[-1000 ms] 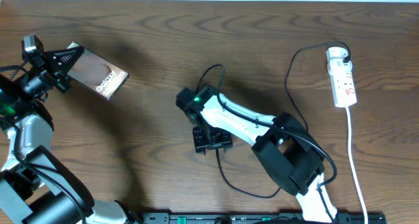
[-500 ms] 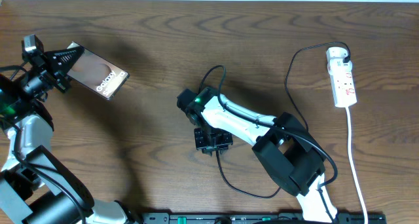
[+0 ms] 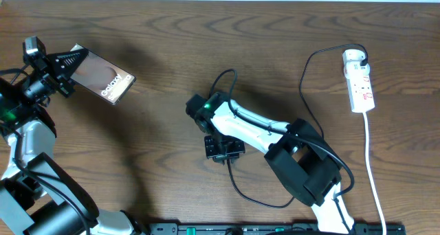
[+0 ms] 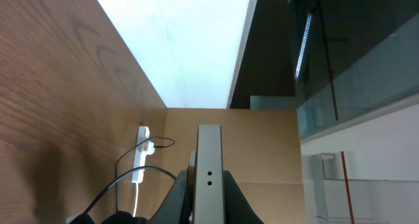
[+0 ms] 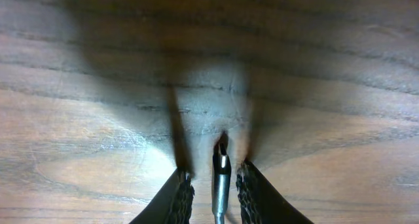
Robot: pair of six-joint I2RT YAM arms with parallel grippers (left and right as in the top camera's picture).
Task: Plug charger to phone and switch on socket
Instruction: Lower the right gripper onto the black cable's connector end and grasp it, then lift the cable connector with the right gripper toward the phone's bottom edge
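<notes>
My left gripper (image 3: 67,69) is shut on one end of the phone (image 3: 103,77) and holds it at the far left, the "Galaxy" lettering towards the right. In the left wrist view the phone (image 4: 209,158) shows edge-on between the fingers (image 4: 208,188). The charger's black cable (image 3: 303,84) runs from its white adapter (image 3: 353,56), plugged into the socket (image 3: 360,84), across to mid-table. My right gripper (image 3: 223,150) is low over the table. Its fingers (image 5: 216,191) straddle the connector tip (image 5: 221,168), with a thin gap on each side.
The socket's white cord (image 3: 372,166) runs down the right side towards the front edge. The socket also shows far off in the left wrist view (image 4: 140,155). Loops of the black cable (image 3: 237,187) lie around the right arm.
My right gripper has shifted slightly towards the front edge and its fingers have drawn closer together around the connector. The left arm and phone have not moved.
</notes>
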